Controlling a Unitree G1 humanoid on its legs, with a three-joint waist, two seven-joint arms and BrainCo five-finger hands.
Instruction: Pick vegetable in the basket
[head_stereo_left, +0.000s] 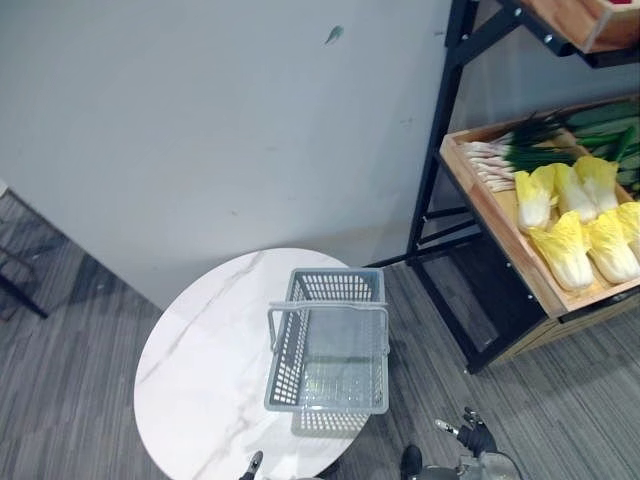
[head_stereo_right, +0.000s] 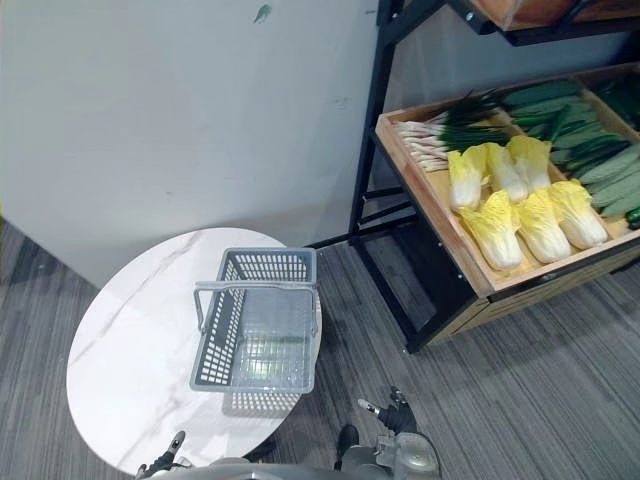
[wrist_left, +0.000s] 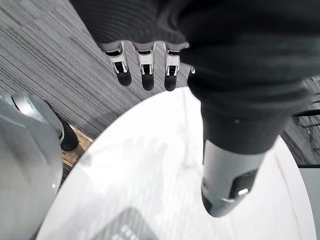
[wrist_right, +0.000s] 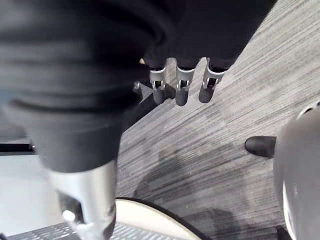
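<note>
**Evidently nothing picked yet: the vegetables lie on the shelf, the basket is empty**

The napa cabbages (head_stereo_right: 520, 215) lie in two rows in a sloping wooden crate (head_stereo_right: 432, 205) on a black metal rack (head_stereo_right: 366, 150). Green onions (head_stereo_right: 440, 135) lie at the crate's far end and cucumbers (head_stereo_right: 590, 150) in the next compartment.

A cabbage looks light for its bulk. Its pale stem end is probably firm, while the yellow leaf tips are soft and crushable, so the best hold is likely round the thick lower body of the nearest head. The leaves may be smooth and inclined to slip.

The grey plastic basket (head_stereo_right: 250, 383) stands empty, handle up, on the round marble counter (head_stereo_right: 130, 350), well apart from the crate.

The left hand (wrist_left: 147, 75) hangs over the counter's near edge, fingers straight, holding nothing. The right hand (wrist_right: 182, 85) hangs over the floor, fingers likewise extended and empty.
</note>
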